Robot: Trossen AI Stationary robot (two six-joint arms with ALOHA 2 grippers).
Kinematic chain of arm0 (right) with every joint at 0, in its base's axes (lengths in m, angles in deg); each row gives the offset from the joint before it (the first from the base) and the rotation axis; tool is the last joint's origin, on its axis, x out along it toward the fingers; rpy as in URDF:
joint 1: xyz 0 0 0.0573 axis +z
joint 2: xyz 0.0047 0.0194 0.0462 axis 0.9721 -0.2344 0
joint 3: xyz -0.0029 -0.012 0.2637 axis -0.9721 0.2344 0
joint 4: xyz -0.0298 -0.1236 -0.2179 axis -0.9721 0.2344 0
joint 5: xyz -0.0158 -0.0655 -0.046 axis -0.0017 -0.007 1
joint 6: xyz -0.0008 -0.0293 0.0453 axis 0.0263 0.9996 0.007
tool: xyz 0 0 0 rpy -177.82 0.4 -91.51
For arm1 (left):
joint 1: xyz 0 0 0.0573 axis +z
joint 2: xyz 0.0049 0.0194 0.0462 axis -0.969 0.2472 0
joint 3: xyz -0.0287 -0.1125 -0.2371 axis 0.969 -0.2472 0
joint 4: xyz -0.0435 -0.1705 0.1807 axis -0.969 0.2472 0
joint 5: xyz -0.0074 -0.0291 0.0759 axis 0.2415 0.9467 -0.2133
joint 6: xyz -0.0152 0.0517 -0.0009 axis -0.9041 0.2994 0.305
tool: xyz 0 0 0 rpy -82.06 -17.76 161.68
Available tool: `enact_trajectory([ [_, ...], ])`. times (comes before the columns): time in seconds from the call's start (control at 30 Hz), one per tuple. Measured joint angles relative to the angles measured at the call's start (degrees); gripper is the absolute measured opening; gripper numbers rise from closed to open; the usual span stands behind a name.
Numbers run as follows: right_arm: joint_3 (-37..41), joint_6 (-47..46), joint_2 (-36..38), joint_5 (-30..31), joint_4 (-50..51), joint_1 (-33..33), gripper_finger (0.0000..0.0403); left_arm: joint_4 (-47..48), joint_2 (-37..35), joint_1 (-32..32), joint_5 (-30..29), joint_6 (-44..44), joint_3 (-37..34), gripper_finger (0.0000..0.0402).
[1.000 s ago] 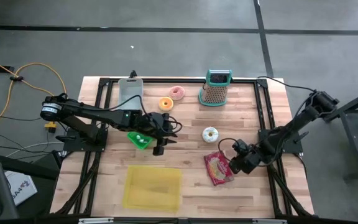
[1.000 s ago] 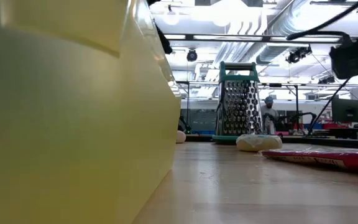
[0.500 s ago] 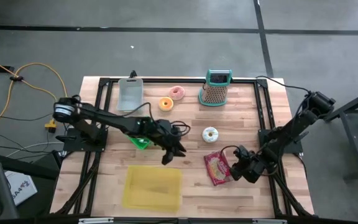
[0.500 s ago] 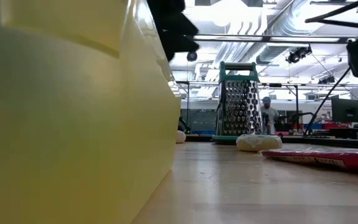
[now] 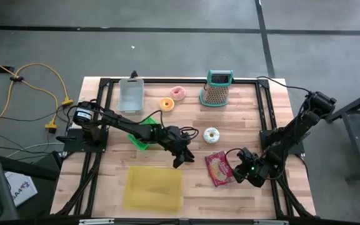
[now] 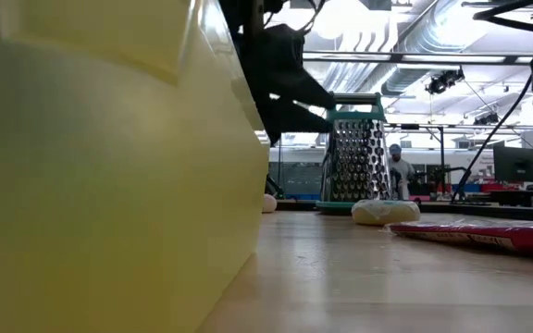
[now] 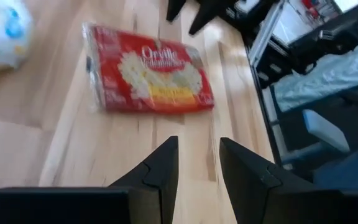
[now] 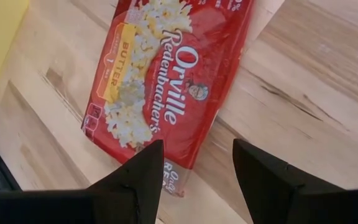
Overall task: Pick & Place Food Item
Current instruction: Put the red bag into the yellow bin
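Step in hand, as I judge it: approach to the food item, nothing lifted yet. The red popcorn packet lies flat on the tabletop, right of centre, between the two arms.

Right hand hovers just beside the packet's near end, fingers part open with nothing between them; the packet takes up roughly a third of its wrist view. Left hand is reached out over mid-tabletop, pointed toward the packet, fingers a modest gap apart and empty.

Next move, my reading: the right hand is the closer one. It would need to drop, straddle the packet's edge, and close. The packet is thin and flat, so getting a finger under it looks awkward.

Likely destination: the yellow bin at the front of the tabletop, well apart from the packet.

Surface: light wood planks in a black frame. Also on it: box grater, three doughnuts, a green item, a grey tray.

Room: grey floor, orange cable; a person stands far behind the grater in the low view.
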Motion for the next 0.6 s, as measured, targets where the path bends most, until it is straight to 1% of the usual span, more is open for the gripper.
enact_trajectory([
  [0.1,0.0,-0.3,0.0,0.0,0.1,0.0,0.0179,-0.4,-0.1,0.0,-2.6,0.0,0.1,0.0113],
  [0.3,0.0,-0.3,0.0,0.2,0.1,0.0,0.0179,-0.2,0.9,-0.3,-4.4,0.4,2.0,0.0113],
  [0.43,0.0,-0.3,0.0,0.8,0.0,-0.2,0.0179,3.6,2.4,-1.0,-7.4,2.7,5.4,0.0113],
  [0.6,0.0,-0.3,0.0,1.4,-0.5,-0.2,0.0179,10.8,5.2,-1.4,-8.7,5.2,11.2,0.0113],
])
